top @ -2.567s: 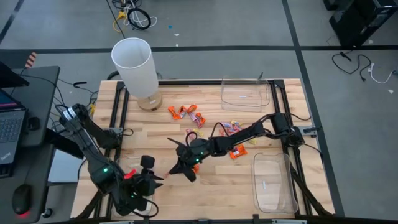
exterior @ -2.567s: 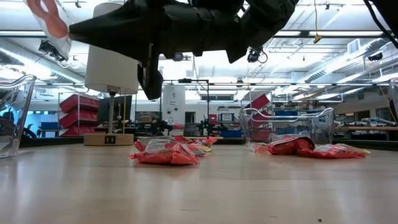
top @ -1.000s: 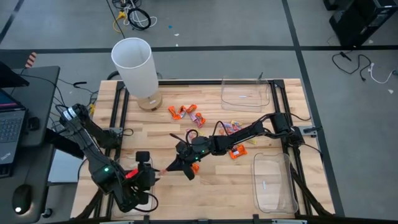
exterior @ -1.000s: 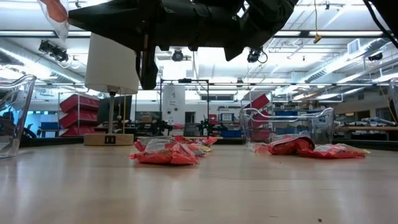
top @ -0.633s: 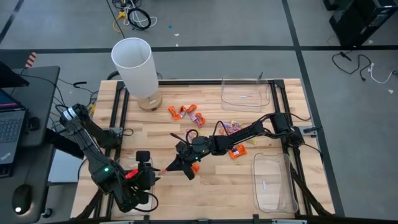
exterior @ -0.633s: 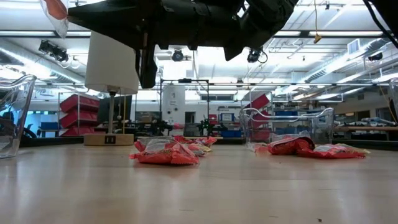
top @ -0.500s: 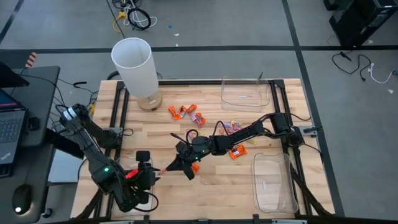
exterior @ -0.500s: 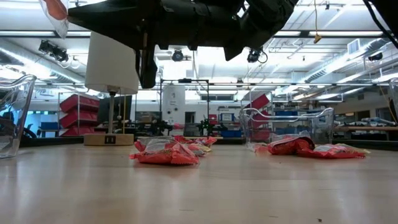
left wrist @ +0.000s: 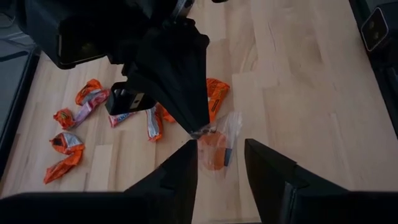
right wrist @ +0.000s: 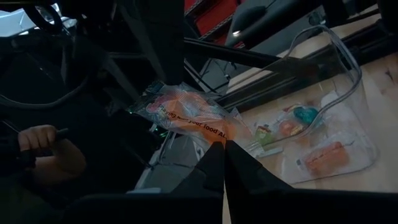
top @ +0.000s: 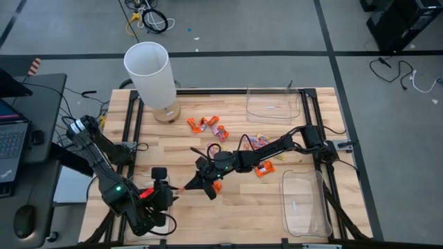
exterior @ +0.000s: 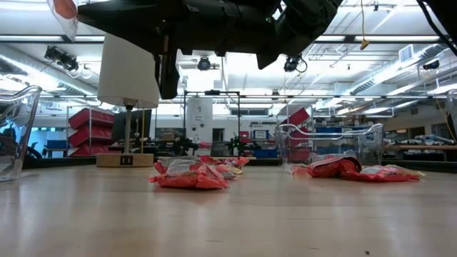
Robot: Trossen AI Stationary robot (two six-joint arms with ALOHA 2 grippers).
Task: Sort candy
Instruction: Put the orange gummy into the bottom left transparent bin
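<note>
High view. Pale wooden slatted table (top: 277,207); tall white cylindrical lampshade on a wooden base (top: 148,72); three clear rectangular plastic trays, one at the far edge (top: 272,104), one near the right corner (top: 304,205), one at the near left under the left arm. Loose orange and pink-and-yellow wrapped candy (top: 208,125) lies mid-table. The right gripper (top: 196,184) reaches across toward the left gripper (top: 163,195), evidently to pass something over.

Low view. Red-orange candy heaps (exterior: 187,175) rest on the wood; dark arm bodies fill the top, grippers mostly cut off.

Left wrist view. The left arm's two dark fingers (left wrist: 180,171) stand spread either side of a clear-wrapped orange sweet (left wrist: 216,144), not touching it. The right arm's jaws, pressed together, pinch its upper edge so it hangs between them.

Right wrist view. The closed tips (right wrist: 222,155) grip the wrapper's corner (right wrist: 186,112). Behind, a tray (right wrist: 323,124) holds a few sorted pieces, probably three kinds; shadow hides the rest.
</note>
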